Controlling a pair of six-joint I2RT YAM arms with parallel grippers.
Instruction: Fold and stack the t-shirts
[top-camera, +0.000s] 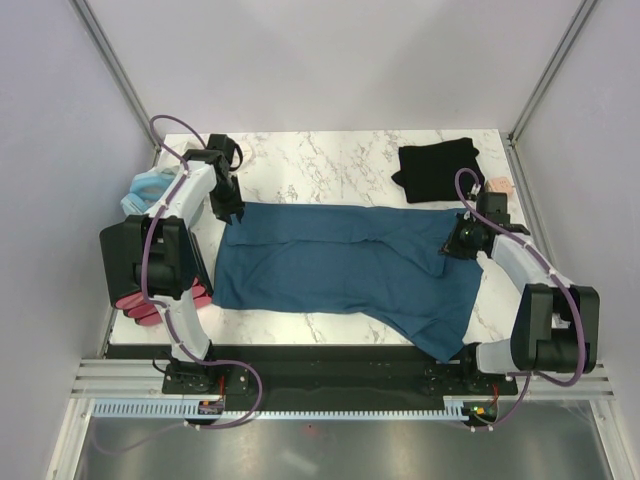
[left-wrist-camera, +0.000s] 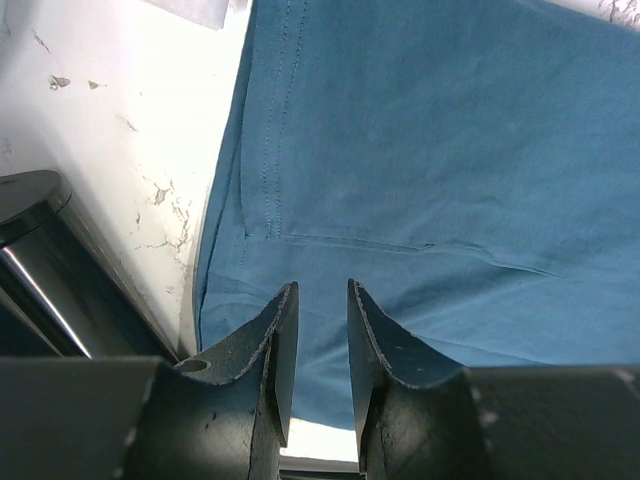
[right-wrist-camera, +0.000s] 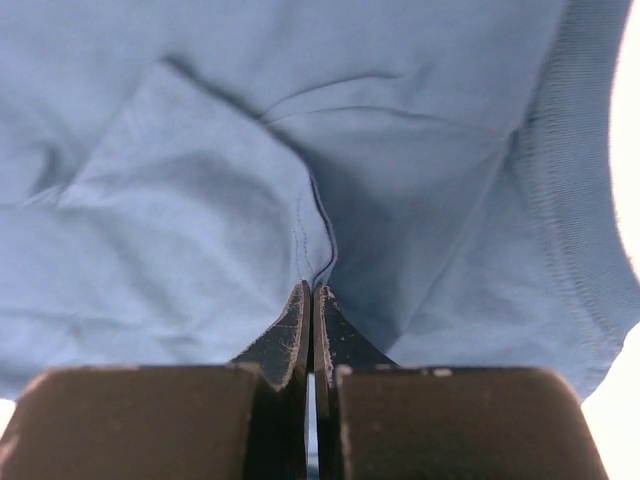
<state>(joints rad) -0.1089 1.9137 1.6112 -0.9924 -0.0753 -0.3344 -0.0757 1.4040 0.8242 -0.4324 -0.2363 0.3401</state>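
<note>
A dark teal-blue t-shirt (top-camera: 340, 265) lies spread across the marble table (top-camera: 330, 160), and its near right part hangs over the front edge. Folded small, a black t-shirt (top-camera: 438, 170) sits at the back right. My left gripper (top-camera: 232, 212) hovers over the teal shirt's back left corner. In the left wrist view this gripper (left-wrist-camera: 322, 290) is open, with a narrow gap, and the teal cloth (left-wrist-camera: 430, 150) lies beyond it. At the shirt's right end, my right gripper (top-camera: 452, 245) is shut. In the right wrist view its jaws (right-wrist-camera: 312, 290) pinch a stitched fold of the teal shirt (right-wrist-camera: 200, 200).
A pale blue item (top-camera: 150, 187) lies at the table's left edge behind the left arm. Red and pink things (top-camera: 140, 305) sit at the near left edge. A small pink thing (top-camera: 497, 185) lies beside the black shirt. Frame posts stand at both back corners.
</note>
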